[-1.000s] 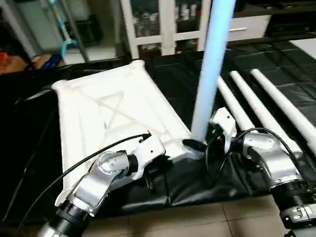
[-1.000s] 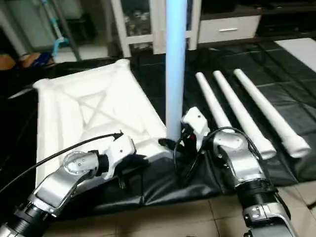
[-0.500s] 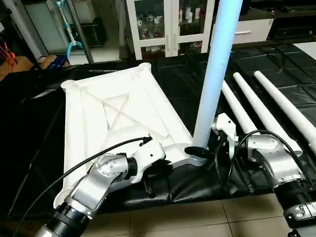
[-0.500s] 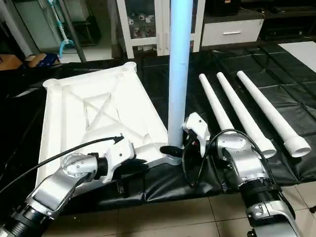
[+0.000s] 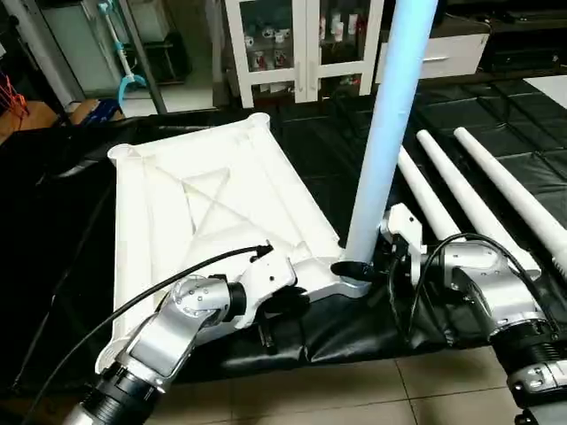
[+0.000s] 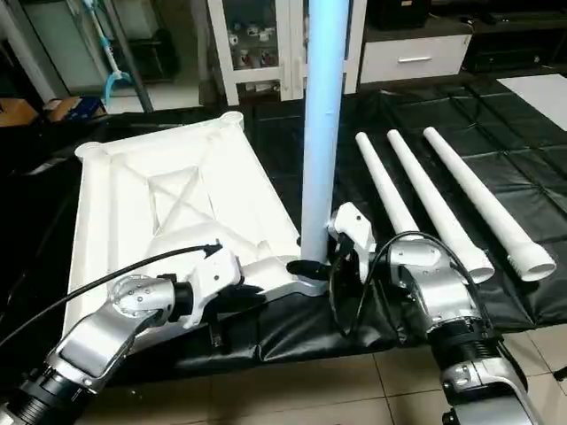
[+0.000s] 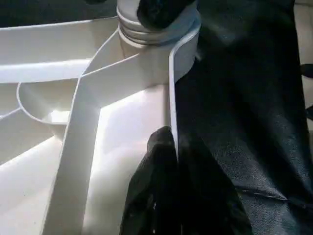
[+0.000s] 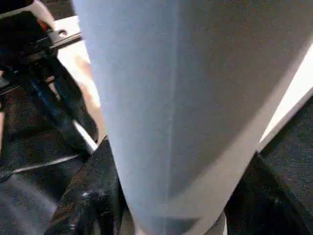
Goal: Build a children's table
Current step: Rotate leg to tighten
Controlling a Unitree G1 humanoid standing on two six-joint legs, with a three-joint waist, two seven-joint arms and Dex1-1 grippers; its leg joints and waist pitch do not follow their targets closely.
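The white ribbed plastic tabletop (image 5: 204, 204) lies underside up; the left hand (image 7: 177, 161) pinches its rim. The right hand (image 8: 166, 196) grips the upright white tubular leg (image 6: 321, 133).

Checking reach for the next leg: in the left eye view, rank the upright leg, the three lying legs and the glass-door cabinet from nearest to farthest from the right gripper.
1. Upright leg, at the right gripper, in the tabletop's near corner socket.
2. Lying legs, on the robot's right side.
3. Cabinet, far back.
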